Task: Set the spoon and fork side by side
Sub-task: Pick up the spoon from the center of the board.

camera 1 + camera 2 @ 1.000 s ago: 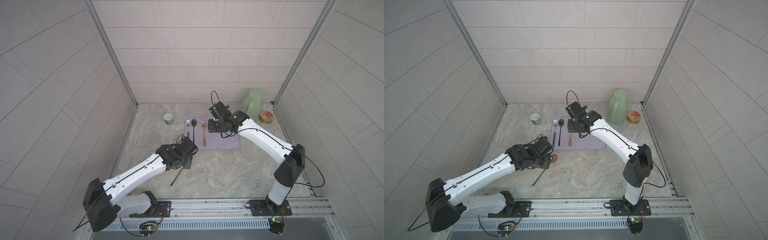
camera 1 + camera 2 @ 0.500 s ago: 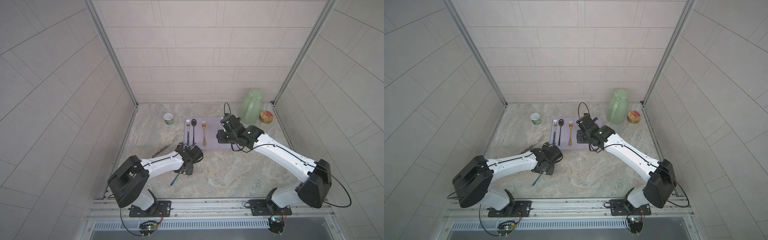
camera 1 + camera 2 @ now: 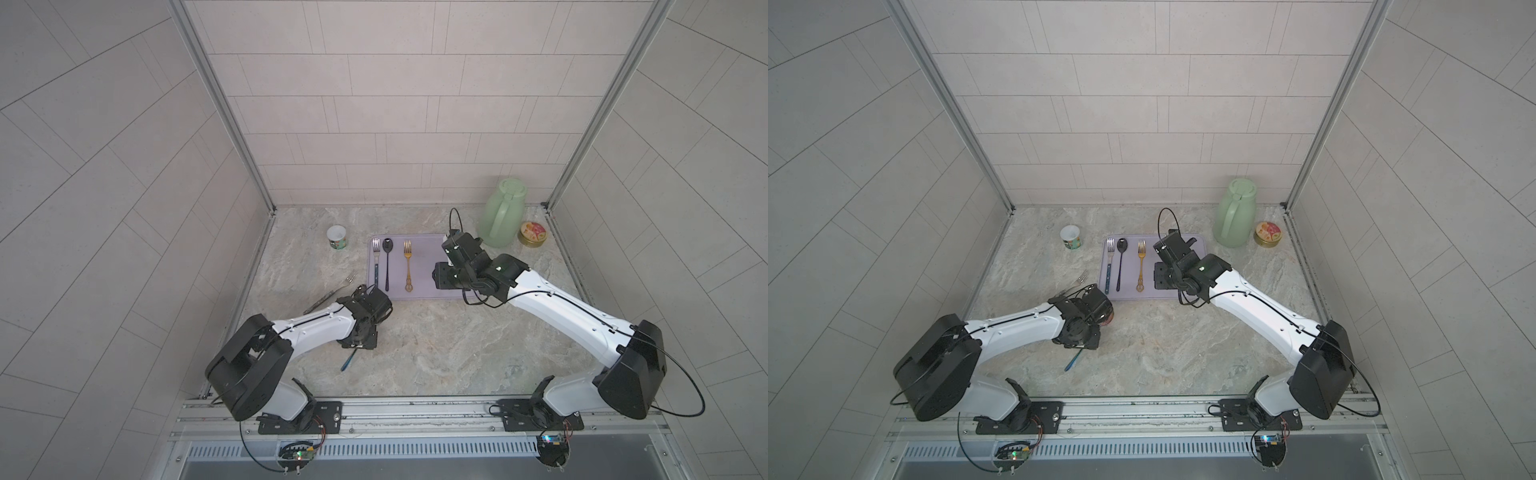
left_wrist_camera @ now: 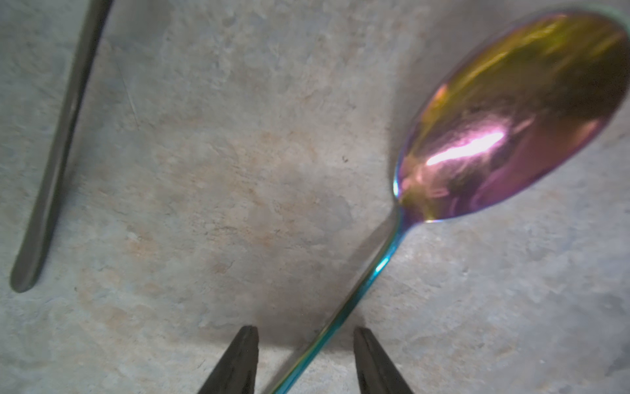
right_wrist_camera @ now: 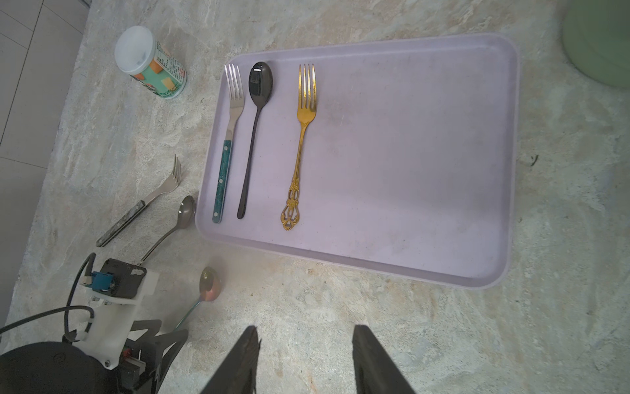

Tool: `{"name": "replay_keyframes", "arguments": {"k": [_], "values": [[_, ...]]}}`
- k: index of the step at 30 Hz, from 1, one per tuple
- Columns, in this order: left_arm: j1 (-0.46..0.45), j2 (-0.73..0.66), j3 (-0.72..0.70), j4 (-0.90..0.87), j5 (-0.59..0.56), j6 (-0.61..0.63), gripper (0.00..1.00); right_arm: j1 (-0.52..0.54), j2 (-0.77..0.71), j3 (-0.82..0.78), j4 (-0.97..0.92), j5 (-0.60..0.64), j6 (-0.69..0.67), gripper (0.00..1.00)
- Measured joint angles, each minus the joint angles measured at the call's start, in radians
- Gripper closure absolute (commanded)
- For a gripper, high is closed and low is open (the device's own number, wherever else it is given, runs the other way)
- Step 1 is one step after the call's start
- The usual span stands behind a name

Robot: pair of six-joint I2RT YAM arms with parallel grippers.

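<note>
Three forks and three spoons are counted. A blue-handled fork point(image 5: 231, 112), black spoon point(image 5: 255, 112) and gold fork point(image 5: 305, 112) are laid parallel on the single tray point(image 5: 426, 170). A silver fork point(image 5: 160, 191), grey spoon point(image 5: 185, 211) and iridescent spoon point(image 5: 210, 288) are left on the table point(image 5: 341, 324) beside it. The iridescent bowl, hidden beneath the left arm point(image 3: 307, 328) in the top left view and partly in the top right, is shown by the wrist views. The left gripper point(image 4: 303, 358) is held low, jaws parted astride that spoon's handle and clear of it. The right gripper point(image 5: 303, 361) is held open and empty near the tray.
</note>
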Motion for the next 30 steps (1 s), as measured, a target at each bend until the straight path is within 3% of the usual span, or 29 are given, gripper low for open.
{"name": "replay_keyframes", "arguments": {"k": [10,17,30], "values": [[-0.037,0.013,0.007,0.019,0.069,0.004,0.61,0.000,0.000,0.000,-0.010,0.001,0.000,0.50],[-0.125,0.056,0.045,0.024,0.059,-0.015,0.71,0.000,0.000,0.000,-0.032,0.003,0.000,0.51],[-0.130,0.081,0.063,0.033,0.040,-0.076,0.84,0.000,0.000,0.000,-0.056,0.019,0.004,0.51]]}}
